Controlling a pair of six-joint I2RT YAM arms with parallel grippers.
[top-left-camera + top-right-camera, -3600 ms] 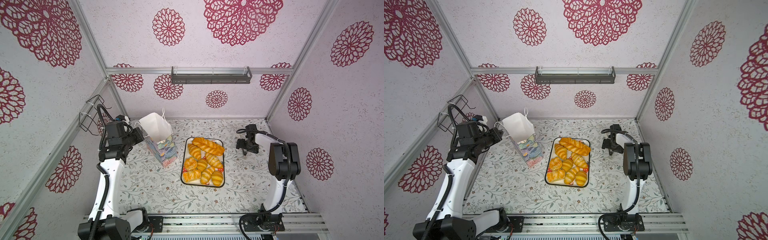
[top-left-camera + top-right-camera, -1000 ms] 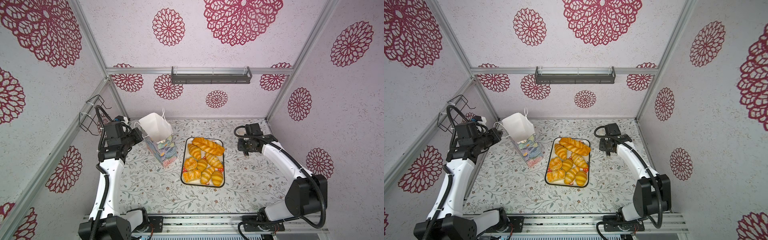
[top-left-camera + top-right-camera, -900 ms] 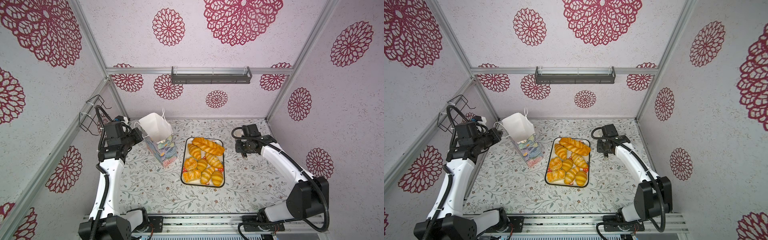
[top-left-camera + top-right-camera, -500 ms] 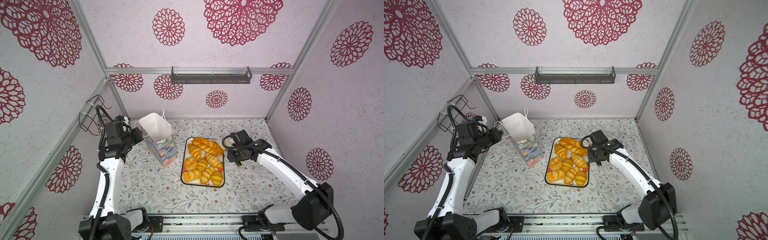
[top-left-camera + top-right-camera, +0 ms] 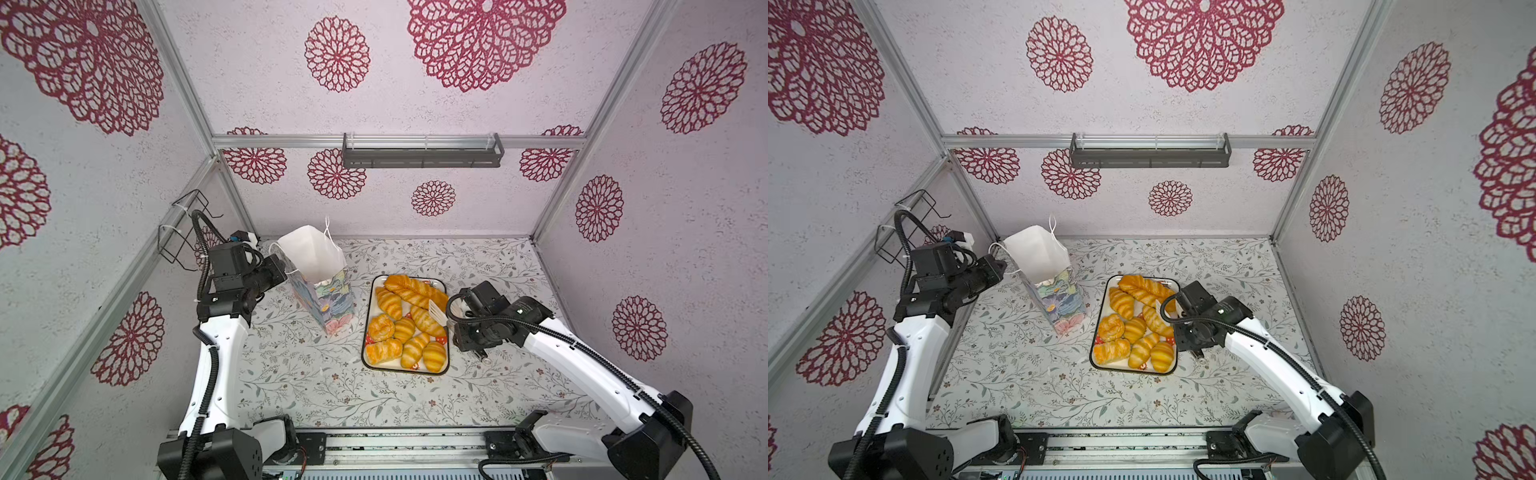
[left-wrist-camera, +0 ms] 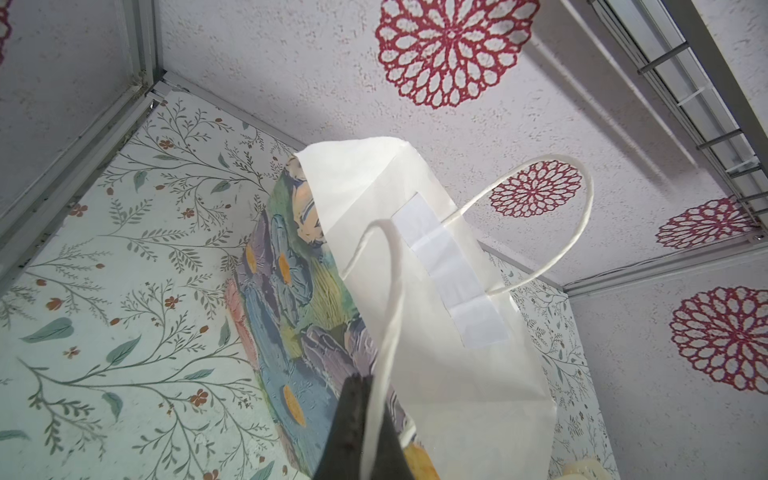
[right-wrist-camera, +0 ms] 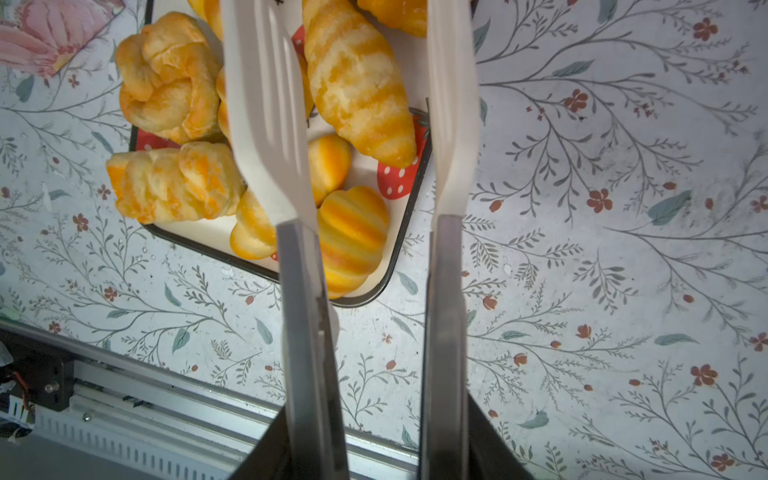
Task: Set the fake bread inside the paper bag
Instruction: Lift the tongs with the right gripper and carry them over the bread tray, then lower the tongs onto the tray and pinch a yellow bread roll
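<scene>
Several glossy golden pieces of fake bread [image 5: 405,320] [image 5: 1133,322] lie on a strawberry-printed tray [image 5: 367,332] [image 7: 376,291]. To the tray's left the flowered paper bag [image 5: 322,293] [image 5: 1054,299] [image 6: 436,332] stands open, its white inside showing. My left gripper [image 5: 284,268] [image 6: 370,386] is shut on one white cord handle [image 6: 388,316] of the bag. My right gripper [image 5: 459,309] [image 7: 380,415] holds a pair of tongs [image 7: 266,104]. The white blades stand apart above the tray's right side, with a croissant [image 7: 357,87] between and below them.
A dark shelf rack [image 5: 422,151] hangs on the back wall and a wire basket [image 5: 183,226] on the left wall. The metal rail [image 5: 395,444] runs along the table's front edge. Bare floral table surface lies right of the tray [image 5: 498,374].
My right arm has swung from the table's back right to the tray's right edge, and its tong blades have partly closed. The left arm and the bag have not moved.
</scene>
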